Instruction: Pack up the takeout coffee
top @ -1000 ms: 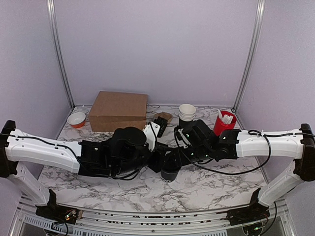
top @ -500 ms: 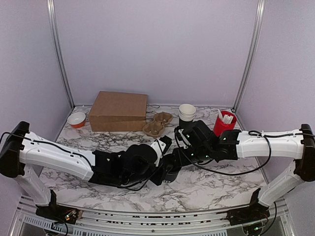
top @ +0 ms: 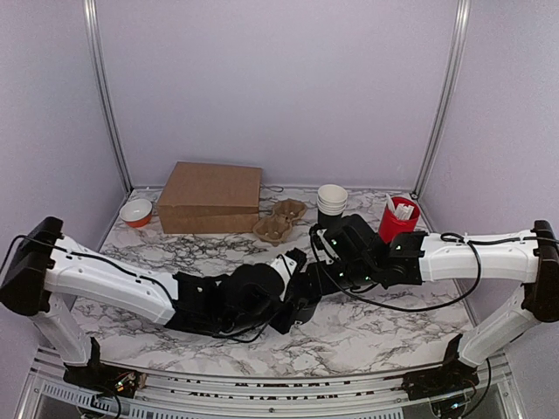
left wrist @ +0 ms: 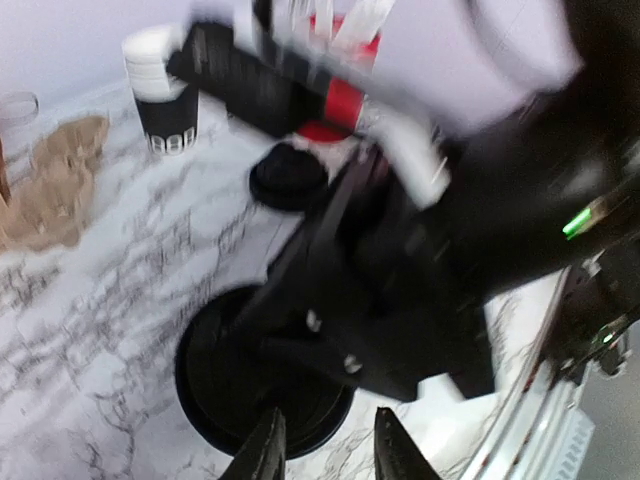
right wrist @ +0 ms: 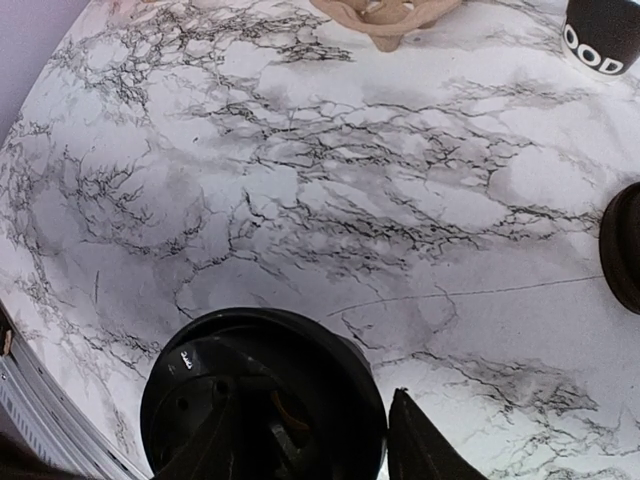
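The black takeout cup with its black lid on point(left wrist: 250, 385) stands on the marble table, seen from above in the left wrist view. My left gripper point(left wrist: 325, 455) is open and hovers over the lid's near rim, holding nothing. My right gripper point(right wrist: 310, 450) straddles the lidded cup point(right wrist: 265, 400), one finger point(right wrist: 420, 440) against its side. In the top view both grippers meet at table centre, the left gripper point(top: 297, 310) and right gripper point(top: 316, 281), and they hide the cup.
A second black lid point(left wrist: 290, 180) lies loose on the table behind the cup. Along the back stand a cardboard box point(top: 210, 196), an orange bowl point(top: 135, 212), a pulp cup carrier point(top: 279, 220), a stack of white-rimmed cups point(top: 332, 201) and a red tub point(top: 397, 218).
My left arm has swung down toward the near edge, uncovering the carrier. Its gripper now sits over the cup and hides it in the top view. The right arm has barely moved.
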{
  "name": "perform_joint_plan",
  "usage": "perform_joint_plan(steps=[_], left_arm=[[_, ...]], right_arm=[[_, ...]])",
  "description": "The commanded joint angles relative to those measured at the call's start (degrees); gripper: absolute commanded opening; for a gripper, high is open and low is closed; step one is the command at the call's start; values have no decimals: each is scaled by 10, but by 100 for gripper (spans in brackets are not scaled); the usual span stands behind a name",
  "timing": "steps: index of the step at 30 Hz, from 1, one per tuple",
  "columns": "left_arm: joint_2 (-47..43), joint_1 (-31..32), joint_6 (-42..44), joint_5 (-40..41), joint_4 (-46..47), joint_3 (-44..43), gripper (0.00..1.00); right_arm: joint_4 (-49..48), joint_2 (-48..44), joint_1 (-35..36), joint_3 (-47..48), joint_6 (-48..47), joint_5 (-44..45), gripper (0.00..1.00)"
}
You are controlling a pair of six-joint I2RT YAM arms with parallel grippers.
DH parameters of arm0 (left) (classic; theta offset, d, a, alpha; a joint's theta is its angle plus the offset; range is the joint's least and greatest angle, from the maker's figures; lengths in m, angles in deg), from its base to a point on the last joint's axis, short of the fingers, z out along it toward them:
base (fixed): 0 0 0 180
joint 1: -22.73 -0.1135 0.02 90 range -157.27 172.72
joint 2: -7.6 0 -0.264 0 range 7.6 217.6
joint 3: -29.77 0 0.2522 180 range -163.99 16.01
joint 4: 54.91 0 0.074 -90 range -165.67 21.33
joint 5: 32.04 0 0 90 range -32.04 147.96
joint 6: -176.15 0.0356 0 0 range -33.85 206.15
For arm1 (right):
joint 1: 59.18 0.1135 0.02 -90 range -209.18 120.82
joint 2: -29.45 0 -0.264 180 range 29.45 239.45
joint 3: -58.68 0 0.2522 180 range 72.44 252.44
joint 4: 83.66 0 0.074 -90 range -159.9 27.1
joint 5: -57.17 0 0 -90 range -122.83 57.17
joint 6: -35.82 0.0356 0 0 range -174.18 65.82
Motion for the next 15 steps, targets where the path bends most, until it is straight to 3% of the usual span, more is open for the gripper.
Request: perform_joint_plan(steps=[1, 4, 10, 15], left_arm=[[121, 3, -54, -51, 5, 20, 29], [112, 3, -59, -52, 5, 20, 29], [-39, 3, -8, 1, -60, -14, 31], [-108, 3, 33, 27, -64, -39, 33]], right_arm=[[34, 9, 0, -13, 2, -5, 47], [39, 8, 0, -11, 1, -4, 47], [43, -1, 0, -15, 2, 2, 47], [38, 2, 0, -15, 4, 0, 47]])
